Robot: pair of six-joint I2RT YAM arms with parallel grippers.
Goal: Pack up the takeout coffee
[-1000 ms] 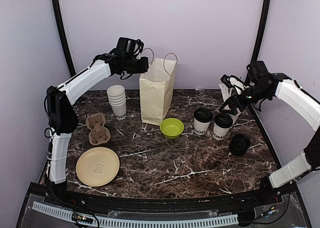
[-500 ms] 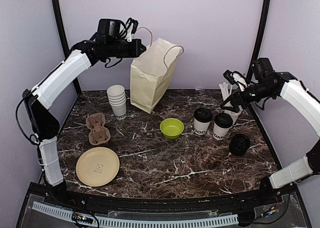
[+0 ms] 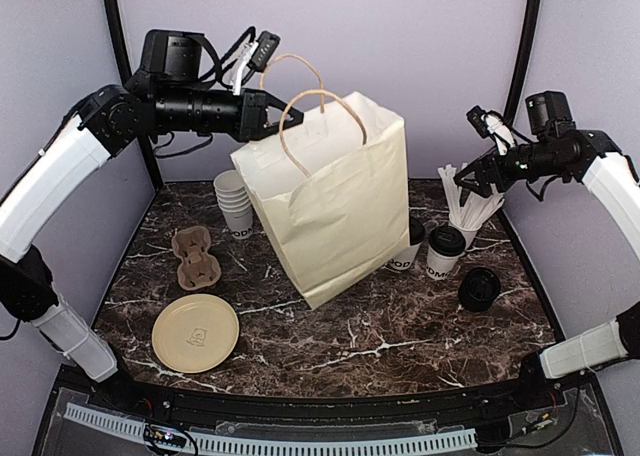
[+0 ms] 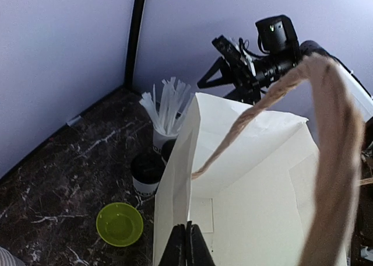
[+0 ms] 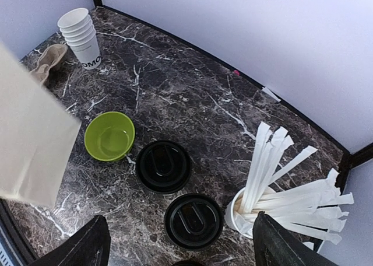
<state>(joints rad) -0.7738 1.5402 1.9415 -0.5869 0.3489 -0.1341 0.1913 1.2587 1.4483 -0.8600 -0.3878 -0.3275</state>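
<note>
Cream paper bag (image 3: 335,201) has been lifted and swung nearer, rim clamped by the left gripper (image 3: 288,118), likely to present its mouth; black-lidded white paper takeout coffee cups (image 3: 446,252) are left at right, below the wide-apart right gripper (image 3: 468,179).
</note>
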